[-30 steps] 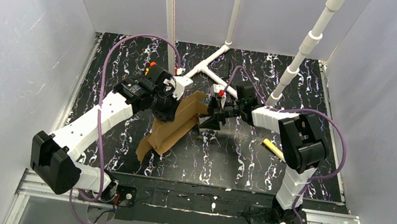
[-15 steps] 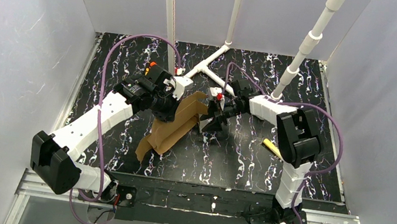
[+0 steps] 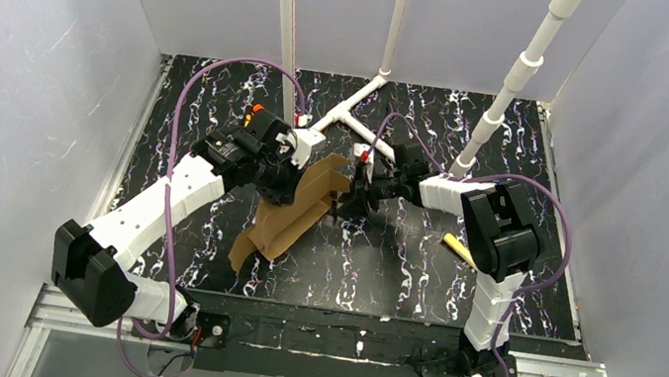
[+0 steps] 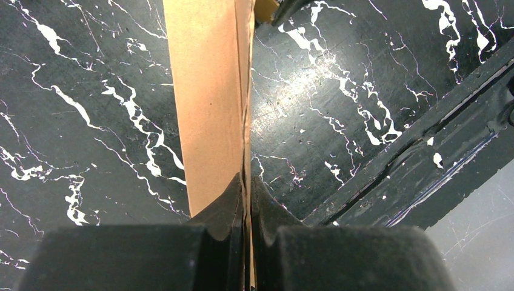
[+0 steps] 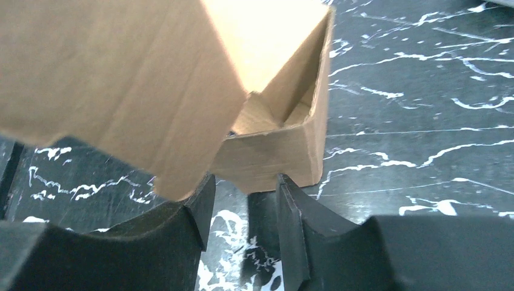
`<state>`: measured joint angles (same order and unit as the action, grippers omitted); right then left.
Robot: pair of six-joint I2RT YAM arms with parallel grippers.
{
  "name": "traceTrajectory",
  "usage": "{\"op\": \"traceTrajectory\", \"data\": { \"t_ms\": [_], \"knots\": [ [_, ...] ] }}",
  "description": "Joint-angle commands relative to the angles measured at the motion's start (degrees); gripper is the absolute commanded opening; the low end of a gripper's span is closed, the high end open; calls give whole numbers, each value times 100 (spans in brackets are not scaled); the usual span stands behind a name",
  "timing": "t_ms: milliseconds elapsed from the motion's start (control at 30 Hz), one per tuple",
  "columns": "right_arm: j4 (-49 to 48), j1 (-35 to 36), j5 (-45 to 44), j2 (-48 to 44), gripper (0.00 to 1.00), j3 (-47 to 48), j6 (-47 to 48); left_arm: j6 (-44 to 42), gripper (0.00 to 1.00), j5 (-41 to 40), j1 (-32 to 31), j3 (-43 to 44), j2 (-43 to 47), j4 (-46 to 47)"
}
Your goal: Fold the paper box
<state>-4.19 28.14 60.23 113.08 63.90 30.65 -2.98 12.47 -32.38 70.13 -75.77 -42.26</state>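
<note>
Top external view: the left arm (image 3: 171, 194) reaches from the near left corner of the tabletop (image 3: 398, 273) toward its middle, elbow low and wrist bent down. The right arm (image 3: 495, 228) rises at the near right, folds, and stretches leftward to meet it. Between them, at the tabletop's middle, the box (image 3: 292, 214) stands half-formed and tilted, its lower end toward the near edge. The left gripper (image 4: 247, 182) is pinched tight on a thin upright panel. The right gripper (image 5: 241, 188) has its jaws parted just before a low wall; whether they touch it is unclear. A blurred flap blocks much of the right wrist view. A small yellow thing (image 3: 457, 249) lies toward the right edge, partly behind the arm.
</note>
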Motion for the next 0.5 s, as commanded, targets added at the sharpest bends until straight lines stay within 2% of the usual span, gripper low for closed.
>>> {"op": "traceTrajectory", "data": {
  "t_ms": [0, 100, 200, 267, 333, 467],
  "knots": [
    [-968, -2, -90, -93, 50, 90, -671, -63, 0, -67, -23, 167, -43, -186],
    [72, -2, 276, -168, 54, 271, 223, -72, 0, -93, -23, 149, -12, -186],
    [1476, -2, 492, -231, 58, 580, 1647, -81, 0, -112, -23, 137, 8, -195],
    [1955, -2, 541, -246, 57, 741, 2013, -80, 0, -113, -23, 135, 9, -192],
    [1808, -2, 487, -272, 54, 738, 1808, -87, 0, -120, -23, 147, -6, -195],
    [819, -2, 287, -361, 50, 458, 981, -68, 0, -124, -23, 157, -23, -189]
  ]
}}
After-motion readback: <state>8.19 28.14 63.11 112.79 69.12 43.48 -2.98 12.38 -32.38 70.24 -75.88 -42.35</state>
